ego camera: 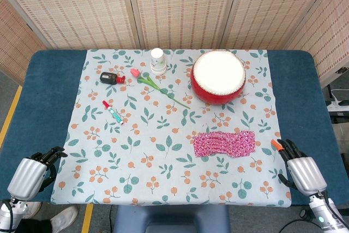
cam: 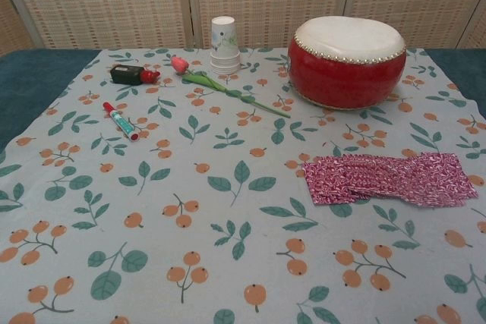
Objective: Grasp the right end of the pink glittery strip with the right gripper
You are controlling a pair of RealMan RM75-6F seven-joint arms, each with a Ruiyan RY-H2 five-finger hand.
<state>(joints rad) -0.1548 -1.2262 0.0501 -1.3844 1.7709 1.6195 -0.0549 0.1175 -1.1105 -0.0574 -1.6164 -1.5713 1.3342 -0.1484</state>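
We see the pink strip [ego camera: 224, 143] lying flat on the leafy cloth [ego camera: 136, 151], on the right side and near us. It is just on the near side of the red drum [ego camera: 218, 77]. Its right end is well apart from the right hand [ego camera: 300, 166].

The right hand sits at the near right corner, off the cloth, on the blue table [ego camera: 49, 91]. It holds nothing. Its fingers point up toward the far side, and we cannot tell if they are spread or curled. The left hand [ego camera: 34, 172] sits at the near left corner. It holds nothing too, and its dark fingers look bent, but we cannot be sure. Both arms are cut off by the picture's bottom edge. The chest view shows no hands at all.

Far away stands a white cup [ego camera: 158, 60]. A fake rose [ego camera: 152, 82], a small dark and red thing [ego camera: 112, 78] and a little tube [ego camera: 113, 112] lie on the left. We cannot tell what the dark thing is.
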